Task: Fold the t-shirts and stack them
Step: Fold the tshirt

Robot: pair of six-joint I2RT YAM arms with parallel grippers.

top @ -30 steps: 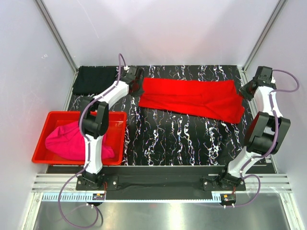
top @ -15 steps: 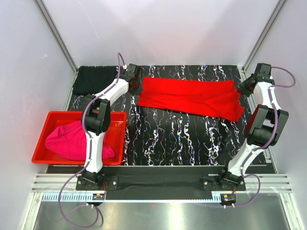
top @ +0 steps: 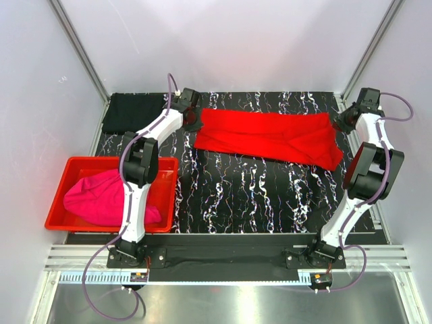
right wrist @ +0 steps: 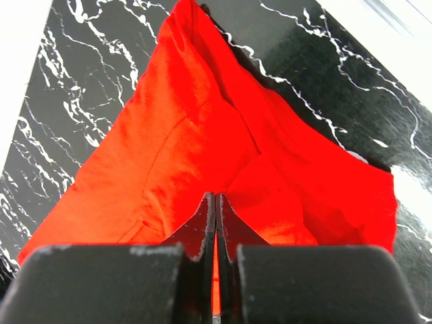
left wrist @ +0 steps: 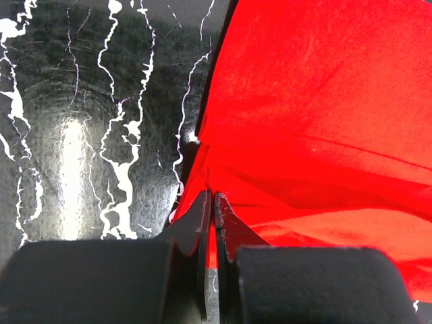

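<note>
The bright red t-shirt [top: 270,138] lies as a long folded band across the back of the table. My left gripper [top: 192,119] is at its left end. In the left wrist view the gripper [left wrist: 211,197] is shut, with red cloth [left wrist: 317,115] pinched between the jaws. My right gripper [top: 343,121] is at the shirt's right end. In the right wrist view it [right wrist: 215,197] is also shut on red cloth [right wrist: 202,128]. The black t-shirt [top: 131,112] lies folded at the back left corner. The magenta t-shirt [top: 101,200] sits bunched in the red bin [top: 165,196].
The red plastic bin stands at the table's front left, beside the left arm. The black marbled tabletop [top: 256,196] spreads in front of the red shirt. Walls with metal posts close in the back and both sides.
Both arms have shifted slightly toward the back while holding the red shirt's ends. The shirt has moved a little back and left with them. The black and magenta shirts have not moved.
</note>
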